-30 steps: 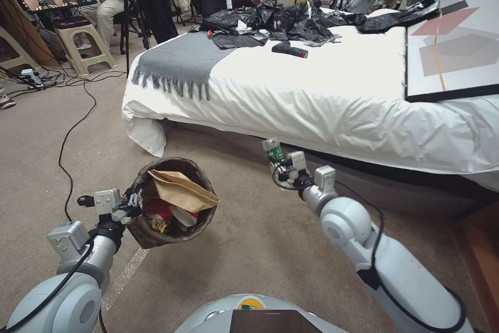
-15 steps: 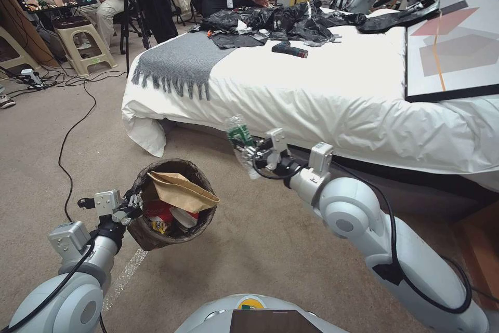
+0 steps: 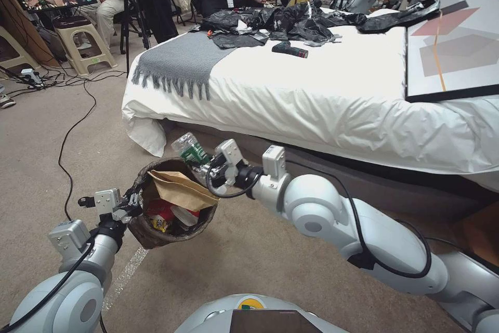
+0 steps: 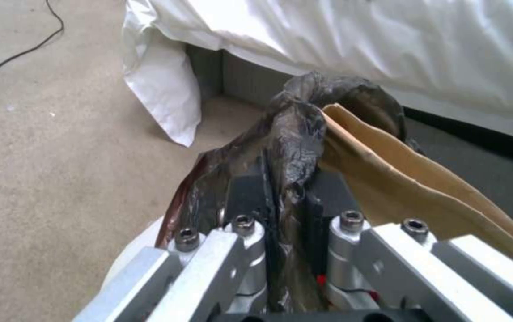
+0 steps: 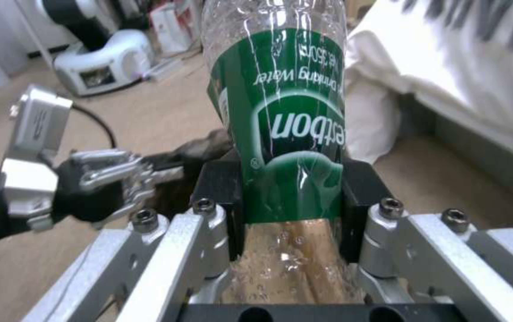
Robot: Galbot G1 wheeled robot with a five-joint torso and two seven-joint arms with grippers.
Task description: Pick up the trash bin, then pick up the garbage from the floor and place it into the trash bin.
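The trash bin, lined with a dark brown bag, hangs above the floor. My left gripper is shut on its left rim; the left wrist view shows the fingers pinching the bag rim. Inside lie a flat brown paper bag, red and yellow wrappers and white scraps. My right gripper is shut on a clear plastic bottle with a green label, held tilted over the bin's far rim. In the right wrist view, the left gripper shows beyond the bottle.
A white bed stands close behind the bin, its base running to the right. A black cable trails over the carpet on the left, with a stool farther back. A shiny tape strip lies below the bin.
My right arm has swung left with the bottle, from beside the bed base to over the bin's far rim. The left gripper and the bin have stayed put.
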